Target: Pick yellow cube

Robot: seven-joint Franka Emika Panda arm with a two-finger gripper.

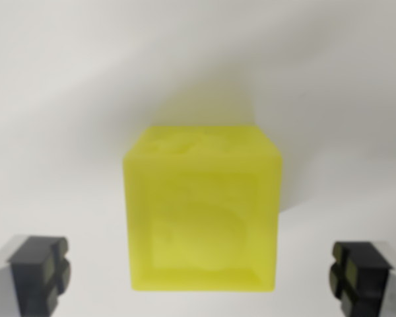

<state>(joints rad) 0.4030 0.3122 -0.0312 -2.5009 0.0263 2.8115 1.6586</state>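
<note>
A yellow cube (202,211) fills the middle of the wrist view, resting on a white surface (66,99), with an embossed shape on its near face. My gripper (201,276) is open; its two dark fingertips (41,272) sit at the lower left and lower right corners. The cube lies between the fingers, with a clear gap on each side and no contact.
The cube casts a soft shadow toward the upper right on the plain white surface. Nothing else is in view.
</note>
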